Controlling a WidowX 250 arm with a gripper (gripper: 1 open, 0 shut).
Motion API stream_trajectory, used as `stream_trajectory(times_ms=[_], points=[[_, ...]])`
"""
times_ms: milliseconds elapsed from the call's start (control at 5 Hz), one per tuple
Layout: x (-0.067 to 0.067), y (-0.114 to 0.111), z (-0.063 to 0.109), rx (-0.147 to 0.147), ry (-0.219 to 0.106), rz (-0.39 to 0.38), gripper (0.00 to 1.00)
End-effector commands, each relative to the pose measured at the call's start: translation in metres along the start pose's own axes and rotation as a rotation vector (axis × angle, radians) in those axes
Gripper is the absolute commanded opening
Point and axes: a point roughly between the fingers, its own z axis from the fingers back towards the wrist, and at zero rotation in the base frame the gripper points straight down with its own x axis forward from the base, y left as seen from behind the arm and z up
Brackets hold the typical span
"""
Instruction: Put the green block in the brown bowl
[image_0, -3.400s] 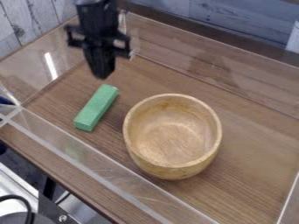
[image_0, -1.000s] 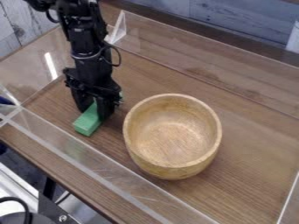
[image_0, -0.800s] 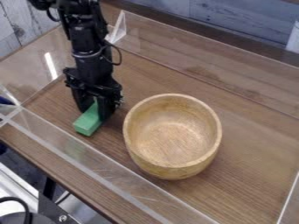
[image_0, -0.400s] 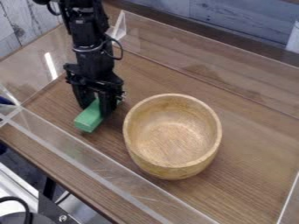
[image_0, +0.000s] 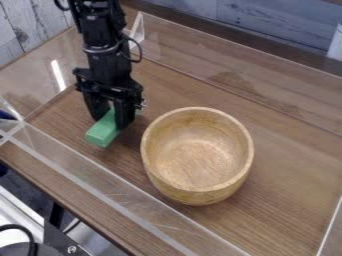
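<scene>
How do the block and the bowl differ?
The block is bright green, while the bowl is light brown. The block is a straight-sided bar; the bowl is round and hollow. The block is much smaller than the bowl. The block is at the gripper, whereas the bowl stands apart from it. Neither holds anything.

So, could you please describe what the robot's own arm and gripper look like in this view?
The robot arm is matte black, with a dark cable looping beside it. The black gripper is blocky at the top and splits below into slender dark jaws.
</scene>
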Motion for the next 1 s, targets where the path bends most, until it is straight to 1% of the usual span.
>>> stream_trajectory(times_ms=[0,400,600,800], points=[[0.011,-0.002,0.029,0.021,-0.084,-0.003,0.00],[0.015,-0.014,0.047,0.000,-0.103,-0.004,0.00],[0.016,-0.026,0.056,-0.017,-0.112,-0.015,0.00],[0.016,-0.046,0.064,-0.039,-0.114,-0.041,0.00]])
